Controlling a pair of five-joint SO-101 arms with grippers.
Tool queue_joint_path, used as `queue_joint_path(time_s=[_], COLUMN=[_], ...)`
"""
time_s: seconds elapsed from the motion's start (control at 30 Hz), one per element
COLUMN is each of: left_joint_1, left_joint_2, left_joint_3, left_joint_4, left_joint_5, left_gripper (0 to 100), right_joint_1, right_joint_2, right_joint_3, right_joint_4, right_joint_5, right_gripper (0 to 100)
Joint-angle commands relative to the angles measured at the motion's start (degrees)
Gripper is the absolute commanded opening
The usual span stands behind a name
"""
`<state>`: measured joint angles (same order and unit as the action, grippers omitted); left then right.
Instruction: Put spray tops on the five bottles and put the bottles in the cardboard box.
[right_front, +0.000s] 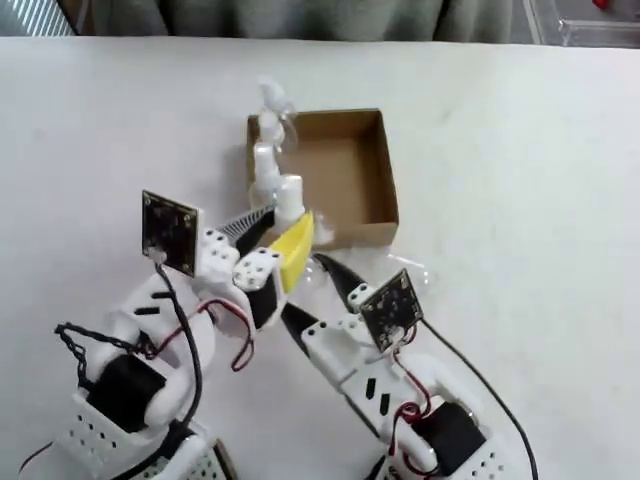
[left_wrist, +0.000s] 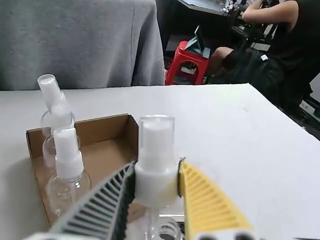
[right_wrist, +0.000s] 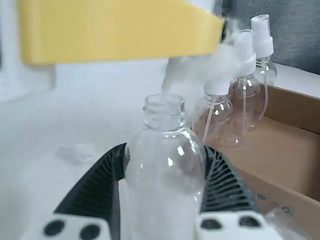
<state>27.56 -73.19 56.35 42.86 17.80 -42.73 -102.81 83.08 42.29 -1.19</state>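
On the white surface, at centre of the high view:

Item 1. Cardboard box. Open-topped, square, brown. It lies at 12 o'clock from both pincers. Its floor is bare toward the 3 o'clock side.

Item 2. Capped bottles. Clear, round-bodied, with white spray tops fitted. They stand upright in a row inside the box, along its 9 o'clock wall. Three seem to be present, but they overlap and the count is not certain.

Item 3. Left pincer. One grey ribbed finger and one yellow finger, clamped from either side on item 4. In the high view it sits at the box's 7 o'clock corner.

Item 4. Spray top. White collar under a clear overcap, held upright in the left pincer. It is directly above the mouth of item 6. A thin blurred tube runs down from it toward that mouth, and whether the tube has entered cannot be told.

Item 5. Right pincer. Two black ribbed fingers, closed on the body of item 6, one on each side. In the high view it sits at 5 o'clock from the left pincer, just outside the box's 6 o'clock wall.

Item 6. Open bottle. Clear, upright, with a threaded neck and no top fitted. It is gripped by the right pincer outside the box, close to the near wall.
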Motion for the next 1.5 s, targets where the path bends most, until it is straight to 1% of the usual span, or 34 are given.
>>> queue_joint_path(time_s=[0.0, 0.1, 0.17, 0.27, 0.4, 0.47, 0.63, 0.67, 0.77, 0.83, 1.03, 1.13, 1.2, 1.3, 1.47], left_joint_1=[0.66, 0.66, 0.66, 1.89, 6.37, 7.08, 6.99, 6.99, 6.99, 5.76, -3.3, -4.53, -4.44, -4.44, -4.88], left_joint_2=[-0.84, -0.84, -0.84, -0.84, -3.91, -7.6, -18.33, -20.0, -23.87, -25.01, -27.91, -30.73, -31.69, -31.6, -31.52], left_joint_3=[-0.88, -0.88, -0.88, -0.97, -0.62, 0.0, 5.54, 6.68, 9.49, 11.25, 10.99, 9.67, 7.74, 5.1, 4.75], left_joint_4=[1.41, 2.29, 2.64, 3.6, 5.89, 6.15, 5.89, 5.89, 5.98, 6.07, 6.24, 6.95, 9.76, 14.86, 18.37], left_joint_5=[-1.67, -7.38, -9.85, -9.85, -9.93, -9.76, -9.58, -9.58, -9.58, -9.58, -9.67, -9.76, -10.02, -10.11, -10.2], left_gripper=[2, 2, 2, 2, 3, 7, 22, 23, 24, 24, 24, 24, 24, 24, 24], right_joint_1=[0.75, 0.75, 0.75, 0.75, 0.84, 0.84, 0.84, 0.84, 0.84, 0.84, 0.84, 0.84, 0.92, 3.65, 13.23], right_joint_2=[-0.48, -0.48, -0.48, -0.48, -0.48, -0.48, -0.48, -0.48, -0.48, -0.48, -0.48, -0.48, -0.48, -0.48, -0.4], right_joint_3=[-0.35, -0.35, -0.35, -0.35, -0.35, -0.35, -0.35, -0.35, -0.35, -0.35, -0.35, -0.35, -0.35, -0.35, -0.35], right_joint_4=[-1.45, -1.45, -1.45, -1.45, -1.54, -1.54, -1.54, -1.54, -1.54, -1.54, -1.54, -1.54, -1.54, -2.33, -8.13], right_joint_5=[0.18, 0.18, 0.18, 0.18, 0.18, 0.18, 0.18, 0.18, 0.18, 0.18, 0.18, 0.18, 0.18, 0.26, 0.26], right_gripper=[1.5, 1.5, 1.5, 1.5, 1.5, 1.5, 1.5, 1.5, 1.5, 1.5, 1.5, 1.5, 1.5, 1.5, 1.5])
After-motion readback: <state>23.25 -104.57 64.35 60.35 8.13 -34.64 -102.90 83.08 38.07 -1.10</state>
